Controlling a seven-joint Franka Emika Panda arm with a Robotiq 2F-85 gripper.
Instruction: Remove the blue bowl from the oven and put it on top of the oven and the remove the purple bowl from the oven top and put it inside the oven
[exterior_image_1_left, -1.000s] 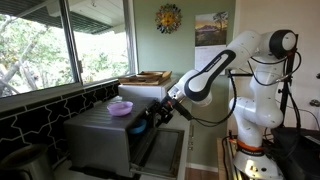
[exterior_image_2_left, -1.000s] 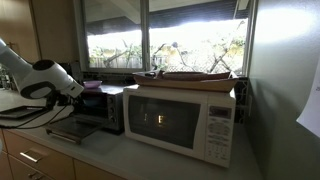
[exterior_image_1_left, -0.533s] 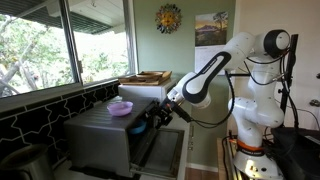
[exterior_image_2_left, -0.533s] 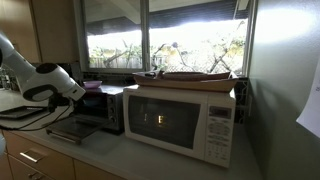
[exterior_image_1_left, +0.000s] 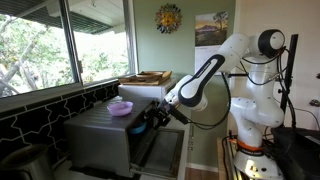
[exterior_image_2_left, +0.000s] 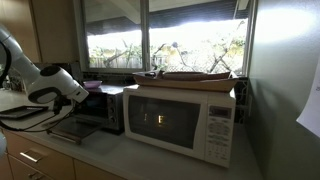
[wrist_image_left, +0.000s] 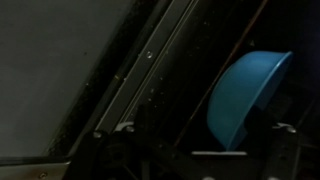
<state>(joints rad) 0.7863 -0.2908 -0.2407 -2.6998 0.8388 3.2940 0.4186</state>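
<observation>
The oven (exterior_image_1_left: 100, 140) is a dark-grey box with its front door (exterior_image_2_left: 68, 130) dropped open; it shows in both exterior views. The purple bowl (exterior_image_1_left: 120, 107) sits on the oven top and also shows in an exterior view (exterior_image_2_left: 92, 87). My gripper (exterior_image_1_left: 150, 120) is at the oven's open front. In the wrist view the blue bowl (wrist_image_left: 245, 95) lies inside the dark oven, close to the right finger. The gripper (wrist_image_left: 200, 135) has its fingers spread wide and looks open, with the bowl's edge between them. The oven's inside is partly visible in the first exterior view.
A white microwave (exterior_image_2_left: 185, 120) stands beside the oven with a wooden tray (exterior_image_2_left: 190, 76) on top. Windows run behind the counter (exterior_image_2_left: 120, 155). The robot's white base (exterior_image_1_left: 255, 110) stands next to the oven door.
The arm's upper links have shifted slightly. The gripper has stayed at the oven opening, and the purple bowl has not moved.
</observation>
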